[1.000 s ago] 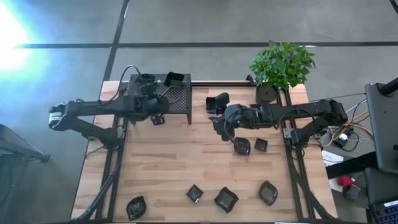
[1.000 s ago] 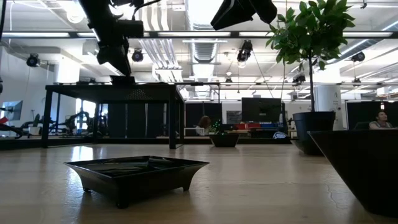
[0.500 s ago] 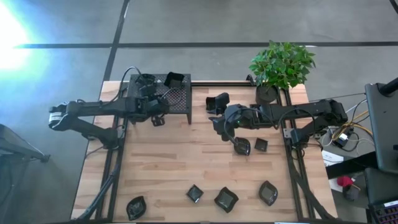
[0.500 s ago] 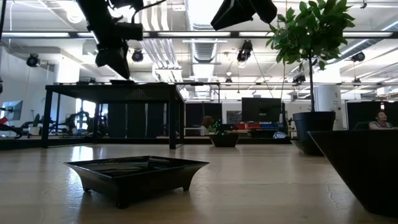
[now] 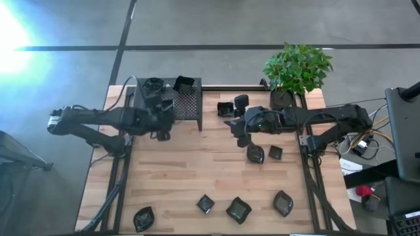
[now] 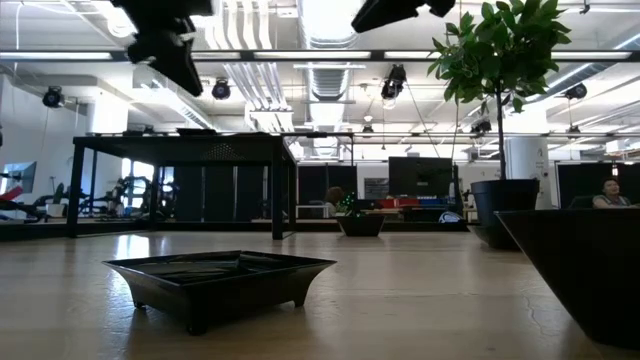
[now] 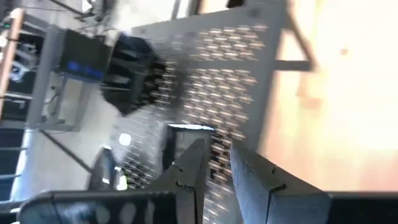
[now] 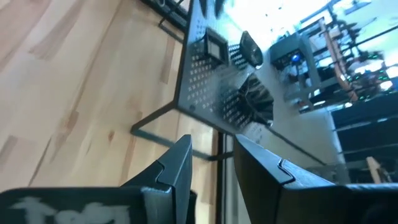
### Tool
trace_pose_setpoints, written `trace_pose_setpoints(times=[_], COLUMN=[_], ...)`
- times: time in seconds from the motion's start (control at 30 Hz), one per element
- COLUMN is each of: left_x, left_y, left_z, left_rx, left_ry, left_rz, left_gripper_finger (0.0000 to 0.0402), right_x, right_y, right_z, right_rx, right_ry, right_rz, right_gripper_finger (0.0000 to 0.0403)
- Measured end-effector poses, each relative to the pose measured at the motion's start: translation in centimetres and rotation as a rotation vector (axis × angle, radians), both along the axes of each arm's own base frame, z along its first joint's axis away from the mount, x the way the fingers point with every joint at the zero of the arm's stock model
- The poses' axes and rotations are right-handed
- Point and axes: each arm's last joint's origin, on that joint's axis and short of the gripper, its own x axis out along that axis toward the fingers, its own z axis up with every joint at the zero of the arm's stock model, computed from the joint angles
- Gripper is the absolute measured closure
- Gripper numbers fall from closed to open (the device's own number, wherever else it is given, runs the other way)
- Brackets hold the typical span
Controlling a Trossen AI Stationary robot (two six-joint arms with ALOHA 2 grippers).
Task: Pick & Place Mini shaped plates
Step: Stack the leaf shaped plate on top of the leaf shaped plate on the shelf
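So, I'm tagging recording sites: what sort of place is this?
Probably an open-plan office or lab: exposed ceiling ducts, desk monitors behind the wooden table, and a seated person.

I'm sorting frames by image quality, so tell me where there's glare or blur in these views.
High view: strong white glare at the picture's left edge, on the floor beside the table. Left wrist view: the perforated stand is smeared by motion blur, and the wood is washed out. Low view: bright ceiling lights, while the near plate is sharp.
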Motion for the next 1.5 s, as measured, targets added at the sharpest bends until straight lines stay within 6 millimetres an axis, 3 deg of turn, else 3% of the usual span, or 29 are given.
trace_pose_setpoints(times=[0.37, 0.7, 0.87, 1.27, 1.5], left_x=[-1.9, -4.2, -4.7, -5.7, -5.8], left_y=[-7.1, -13.0, -15.9, -23.9, -26.2], left_z=[-0.8, -2.2, -3.6, -8.1, -10.6], left_rx=[-0.377, -0.782, -0.863, -0.935, -0.958], left_ry=[-0.066, 0.006, 0.101, 0.254, 0.282], left_rz=[-0.086, -0.002, 0.049, -0.038, 0.05], left_gripper_finger=[0.0329, 0.0329, 0.0329, 0.0329, 0.0329], right_x=[-0.8, -0.8, -0.8, -0.9, -0.9], right_y=[0.0, 0.7, 0.8, 0.8, 0.8], right_z=[-0.3, -0.7, -0.7, -0.9, -0.9], right_rx=[0.064, 0.214, 0.243, 0.311, 0.312], right_ry=[0.047, 0.088, 0.086, 0.088, 0.086], right_rz=[-0.02, 0.178, 0.188, 0.134, 0.134], right_gripper_finger=[0.0291, 0.0291, 0.0291, 0.0291, 0.0291])
